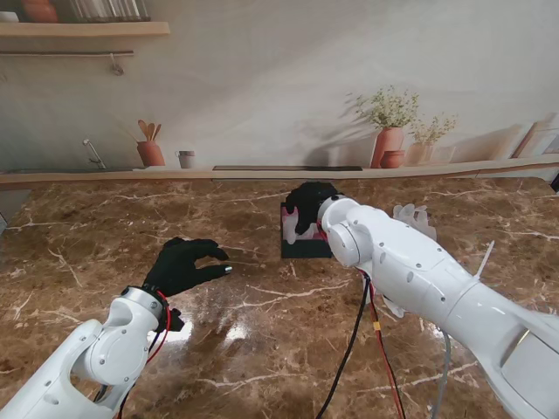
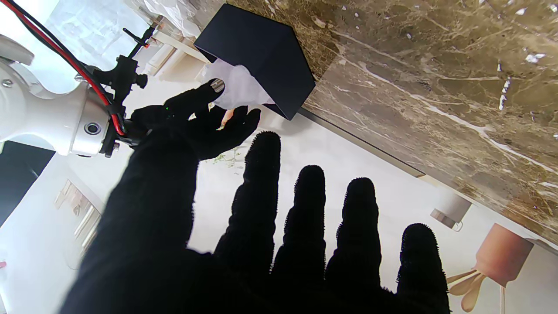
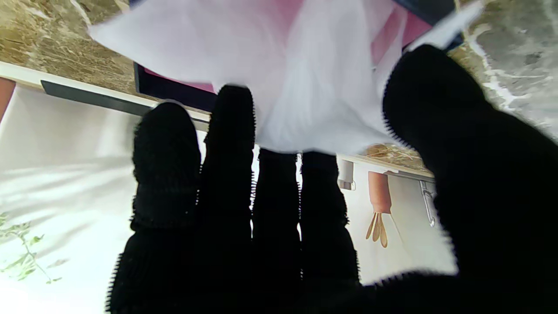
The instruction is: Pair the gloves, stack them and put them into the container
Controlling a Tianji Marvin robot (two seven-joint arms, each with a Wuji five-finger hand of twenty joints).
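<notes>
One dark container (image 1: pixel 305 245) sits on the counter (image 1: pixel 131 227). At least two translucent white gloves show: one (image 3: pixel 305 87) over the container, another (image 1: pixel 413 217) lying just right of it. Two black-clad hands: left hand (image 1: pixel 185 264), right hand (image 1: pixel 311 206).

Container (image 1: pixel 304 247) interior hidden — right hand (image 1: pixel 307 205) covers it; gloves (image 3: pixel 305 78) blurred.

White gloves (image 3: pixel 305 87) bunched over dark container (image 1: pixel 305 246).
</notes>
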